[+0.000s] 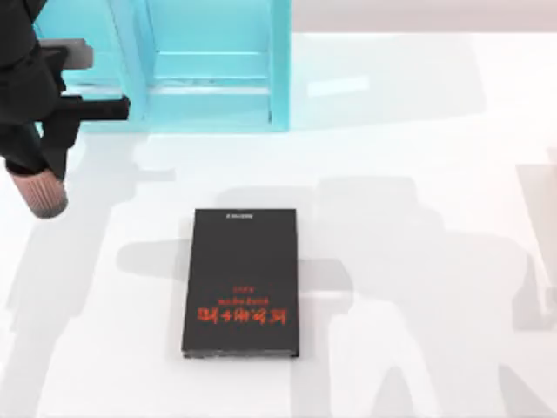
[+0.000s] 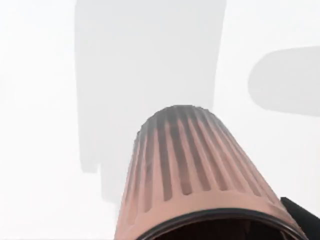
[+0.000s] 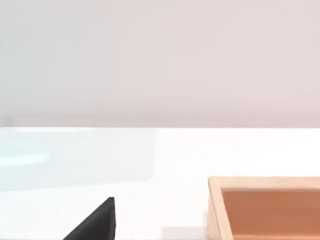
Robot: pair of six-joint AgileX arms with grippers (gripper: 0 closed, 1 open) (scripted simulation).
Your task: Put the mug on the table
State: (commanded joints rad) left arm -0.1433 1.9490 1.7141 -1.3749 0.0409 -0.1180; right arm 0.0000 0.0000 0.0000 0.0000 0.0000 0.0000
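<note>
Left claw point(image 1: 39, 178) at counter's point(image 1: 418, 131) far left edge, fingers clamped on ribbed reddish-brown mug point(image 1: 42, 193) hanging over bare white surface, black book point(image 1: 242, 280) well apart to its right, turquoise shelf point(image 1: 209, 61) just behind.

The table point(image 1: 418, 131) is bare white surface around the book point(image 1: 241, 281), which lies flat at centre, with open passage at its 3, 6 and 9 o'clock. The turquoise shelf point(image 1: 213, 65) blocks the 11 to 12 o'clock edge. A wooden tray point(image 3: 265, 207) rests on the table in the right wrist view.
</note>
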